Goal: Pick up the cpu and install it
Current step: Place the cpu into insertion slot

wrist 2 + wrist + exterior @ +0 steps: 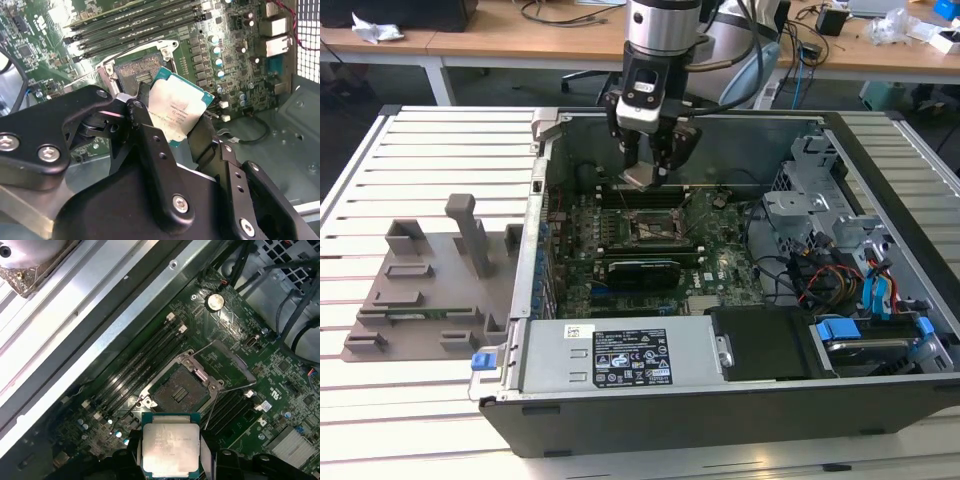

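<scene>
Slatted pale metal worktop point(420, 150), with wooden desks point(520, 45) and loose cables behind. Open computer case point(880, 400) lying on its side on the worktop, green motherboard point(720, 265) facing up. Grey moulded fixture point(430, 280) with upright posts just beside the case, on the exterior view's left.

Arm point(662, 30) descending vertically into the far half of the case, silver wrist collar above a black gripper body, cable bundle trailing off toward the exterior view's right. Jaws pointing straight down and closed on the cpu point(642, 178), black fingers point(152, 145) pressed against two opposite edges.

Cpu point(170, 450) held flat, silver lid up point(177, 110), thin green rim visible around it. Suspended clear of the board, close to the open cpu socket point(180, 392) and not seated in it. Socket point(137, 75) with its contact field bare, metal frame and wire levers around it. Memory slots point(135, 370) in parallel black rows on either side of the socket; coin cell point(216, 301) farther along the board. Long black card point(640, 272) standing in a slot nearer the case's front.

Several lines of fine dark print on the cpu lid. Black label point(620, 360) with white text and small marks on the grey power supply point(550, 365) at the near edge of the case.
</scene>
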